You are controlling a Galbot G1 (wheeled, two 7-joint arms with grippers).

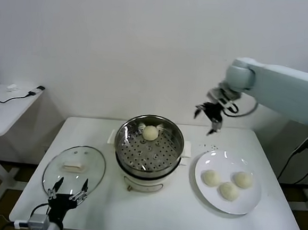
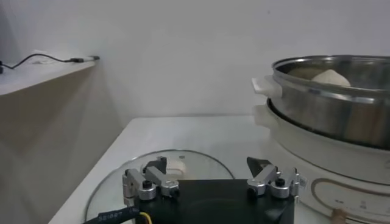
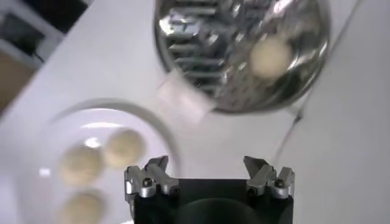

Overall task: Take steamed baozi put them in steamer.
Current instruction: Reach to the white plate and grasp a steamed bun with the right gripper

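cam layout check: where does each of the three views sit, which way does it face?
Head: high, facing forward-down at table; both arms show.
Left wrist: low over glass lid, facing steamer side-on; open left gripper.
Right wrist: aloft, facing down at plate; open right gripper.
All share the steamer with one baozi.

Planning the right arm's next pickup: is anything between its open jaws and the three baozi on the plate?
Nothing visible. The right gripper hangs open and empty above the plate's far edge; the three baozi lie uncovered.
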